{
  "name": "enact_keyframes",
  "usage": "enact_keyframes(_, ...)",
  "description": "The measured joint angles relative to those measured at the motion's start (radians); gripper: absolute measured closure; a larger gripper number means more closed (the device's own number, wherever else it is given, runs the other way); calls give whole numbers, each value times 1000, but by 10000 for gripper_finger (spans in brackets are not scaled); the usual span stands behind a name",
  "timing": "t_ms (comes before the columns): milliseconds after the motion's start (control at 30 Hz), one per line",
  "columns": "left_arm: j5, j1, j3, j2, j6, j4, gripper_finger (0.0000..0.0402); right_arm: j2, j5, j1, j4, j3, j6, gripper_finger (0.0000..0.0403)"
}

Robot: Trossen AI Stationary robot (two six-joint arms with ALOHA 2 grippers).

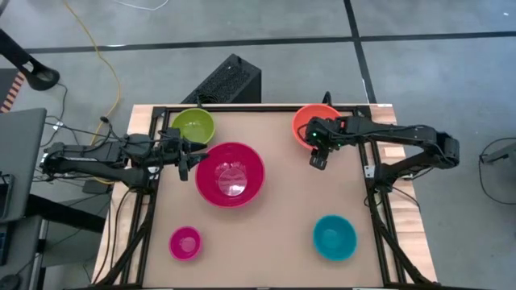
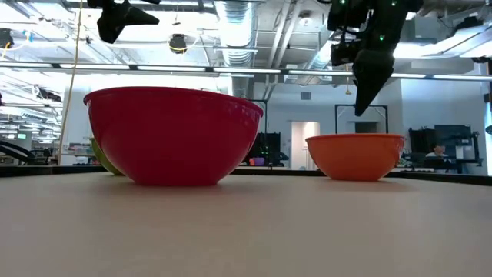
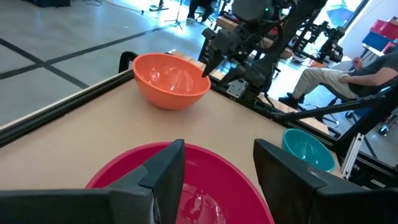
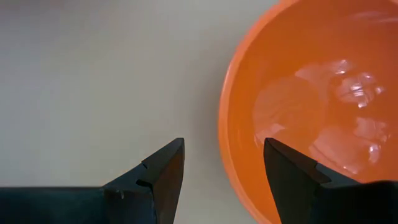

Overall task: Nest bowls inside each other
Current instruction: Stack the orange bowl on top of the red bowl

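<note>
1. Left gripper (image 1: 187, 159) hangs above the table at the near-left rim of the big magenta bowl (image 1: 230, 173); fingers partly open, holding nothing. Green bowl (image 1: 193, 126) sits just behind it, at the table's far left.
2. The small pink bowl (image 1: 185, 242) sits front left, well apart from the rest.
3. Magenta bowl is mid-table, left of centre, upright and empty. As the largest it is probably the base of the stack, so best left where it is.
4. Right gripper (image 1: 317, 155) hovers at the orange bowl's (image 1: 310, 125) near-left edge, pointing down, jaws partly open and empty. In the right wrist view one finger (image 4: 292, 174) is over the bowl's inside and the other (image 4: 158, 171) over bare table, so the rim runs between them.
5. The step in hand looks like a rim pinch on the orange bowl. To do it well: descend straight so the wall stays centred between the fingers, close firmly, lift clear of the table, then carry it over the magenta bowl and release low.
6. Teal bowl (image 1: 334, 237) sits front right, clear of the path.
7. Obstruction risk: the left gripper at the magenta rim sits close to the drop zone and should probably back off first. The thin, glossy wall may slip or tilt in a one-sided pinch.
8. A person (image 3: 348, 68) sits beyond the table, away from the work.
</note>
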Motion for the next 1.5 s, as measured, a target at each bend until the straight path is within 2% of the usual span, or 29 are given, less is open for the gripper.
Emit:
enact_keyframes(233, 0, 0, 0, 0, 0, 0, 222, 0, -56, -19, 25, -62, 1, 179)
enact_keyframes(467, 0, 0, 0, 0, 0, 0, 222, 0, -55, -33, 58, -103, -7, 182)
enact_keyframes(633, 0, 0, 0, 0, 0, 0, 222, 0, -56, -66, 84, -117, -20, 199)
enact_keyframes(767, 0, 0, 0, 0, 0, 0, 222, 0, -106, -101, 86, -122, -35, 238)
enact_keyframes(1000, 0, 0, 0, 0, 1, 0, 222, 0, -232, -143, 85, -122, -54, 381)
enact_keyframes(1033, 0, 0, 0, 0, 1, 0, 222, -1, -247, -145, 85, -122, -56, 391)
enact_keyframes(1300, 0, 0, 0, 0, 1, 0, 222, -1, -288, -150, 86, -122, -55, 399)
enact_keyframes(1500, 0, 0, 0, 0, 0, 0, 222, -2, -316, -128, 97, -122, -50, 381)
